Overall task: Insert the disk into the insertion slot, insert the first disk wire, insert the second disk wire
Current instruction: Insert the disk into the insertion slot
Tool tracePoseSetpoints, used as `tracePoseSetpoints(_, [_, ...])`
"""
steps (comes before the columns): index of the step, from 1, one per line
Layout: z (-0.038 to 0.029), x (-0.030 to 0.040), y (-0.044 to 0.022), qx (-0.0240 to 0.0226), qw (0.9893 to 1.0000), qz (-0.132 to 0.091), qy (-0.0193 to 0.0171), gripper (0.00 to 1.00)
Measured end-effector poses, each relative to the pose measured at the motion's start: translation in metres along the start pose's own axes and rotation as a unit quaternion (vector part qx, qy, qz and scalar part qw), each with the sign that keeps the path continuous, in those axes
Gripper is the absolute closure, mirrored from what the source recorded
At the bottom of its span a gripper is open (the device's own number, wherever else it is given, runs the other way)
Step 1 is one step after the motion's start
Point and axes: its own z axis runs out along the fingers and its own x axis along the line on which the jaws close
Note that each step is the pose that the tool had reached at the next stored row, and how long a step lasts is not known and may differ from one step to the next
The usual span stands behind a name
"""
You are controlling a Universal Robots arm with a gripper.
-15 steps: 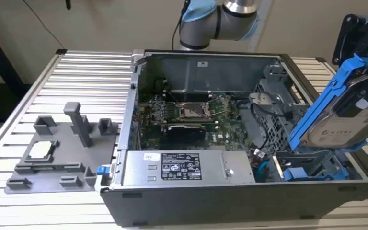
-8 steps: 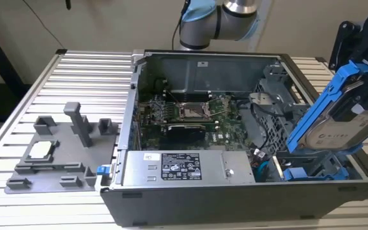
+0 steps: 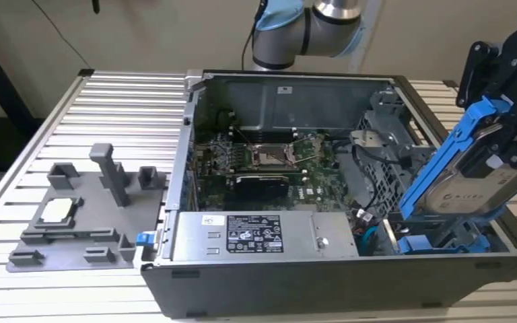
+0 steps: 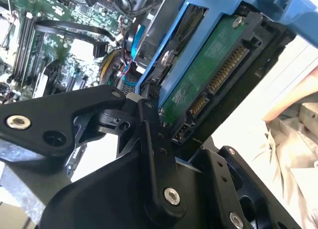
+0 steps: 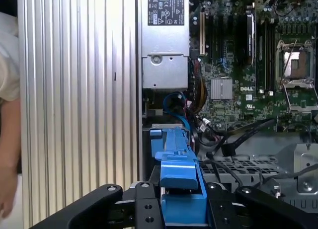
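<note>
Seen in the exterior view: gripper (image 3: 503, 131) closed on the disk (image 3: 463, 176), black fingers pinching it across its thin dimension near the upper end. Held steeply tilted, top leaning toward the exterior view's right, lower end down at the slot (image 3: 431, 223) in the near corner of the computer case (image 3: 330, 286) on that side. Just beneath, lodged in the same sheet-metal cage, a second drive (image 3: 443, 243) in matching bright blue plastic. Silver-grey metal face and pale label of the held one turned toward this camera.

Shown in the second wrist view instead: the disk's (image 4: 213, 75) other face, a green circuit board with rows of gold contacts, rimmed by the blue frame, between the gripper's (image 4: 184, 139) black jointed links. Beyond it, a tangle of black, blue and yellow cables (image 4: 119, 65) inside the case; off past the case wall, a person's arm (image 4: 293, 97).

In the first wrist view, edge-on: only a narrow blue strip of the disk (image 5: 176, 164), running away from the gripper (image 5: 181, 206) toward the cage, cables crowding close beside it.

Elsewhere in the exterior view: boxy metal power supply (image 3: 250, 235) with a white label along the case's near wall; green motherboard (image 3: 258, 158) with a square socket on the case floor; ribbed aluminium table (image 3: 124, 108) under everything; grey moulded fixture plate (image 3: 70, 215) with upright posts near the table's edge on the exterior view's left, right beside the case.
</note>
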Motion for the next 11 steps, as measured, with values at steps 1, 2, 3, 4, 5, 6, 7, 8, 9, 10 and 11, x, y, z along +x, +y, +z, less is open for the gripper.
tracePoseSetpoints(1, [0.0013, 0.0000, -0.0002, 0.0000, 1.0000, 0.000, 0.0000, 0.67])
tracePoseSetpoints(2, [0.0026, 0.0000, -0.0003, 0.0000, 1.0000, 0.000, -0.0001, 0.67])
tracePoseSetpoints(3, [0.0038, 0.0000, -0.0004, 0.0000, 1.0000, 0.000, 0.0000, 0.67])
tracePoseSetpoints(4, [0.0051, -0.0001, -0.0006, 0.0000, 1.0000, 0.000, 0.0000, 0.67])
tracePoseSetpoints(5, [0.0064, -0.0001, -0.0009, 0.0000, 1.0000, 0.000, -0.0002, 0.67])
tracePoseSetpoints(6, [0.0078, -0.0001, -0.0012, 0.0000, 1.0000, 0.000, -0.0004, 0.67])
tracePoseSetpoints(7, [0.0092, -0.0002, -0.0016, 0.0000, 1.0000, 0.000, -0.0006, 0.67])
tracePoseSetpoints(8, [0.0105, -0.0002, -0.0019, 0.0000, 1.0000, 0.000, -0.0008, 0.67])
tracePoseSetpoints(9, [0.0118, -0.0003, -0.0021, 0.0000, 1.0000, 0.000, -0.0009, 0.67])
tracePoseSetpoints(10, [0.0131, -0.0004, -0.0024, 0.0000, 1.0000, 0.000, -0.0011, 0.67])
tracePoseSetpoints(11, [0.0143, -0.0005, -0.0029, 0.0000, 1.0000, 0.000, -0.0012, 0.67])
